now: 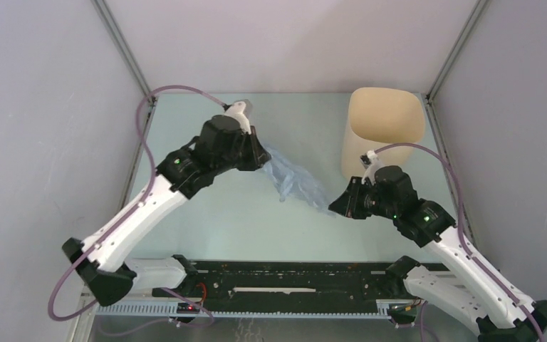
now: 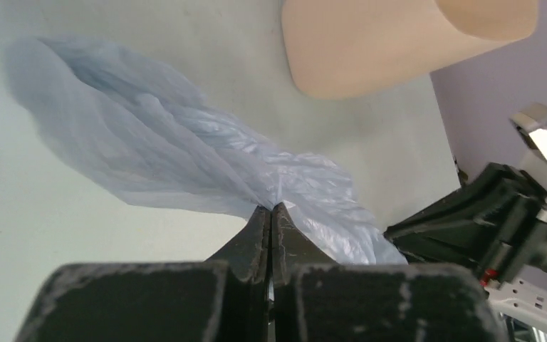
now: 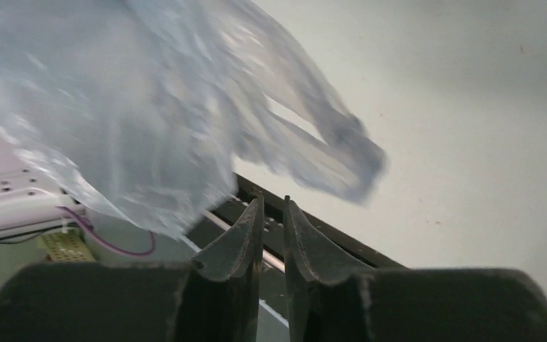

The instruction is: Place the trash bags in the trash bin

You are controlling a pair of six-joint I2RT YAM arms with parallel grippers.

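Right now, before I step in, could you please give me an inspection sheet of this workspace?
Surface: pale green table top, no spills seen.
Job's things: trash bag is crumpled, reaches from the left gripper towards the right one, and is not in the bin. The trash bin stands at the far right, apart from the bag.
Clutter: nothing seen.
Grippers: left gripper, jaws shut on the trash bag. Right gripper, jaws slightly apart with nothing between them, and the bag just beyond.
Cables: purple cables loop from each arm, none on the bag.
Surroundings: grey walls; black rail along the near edge.
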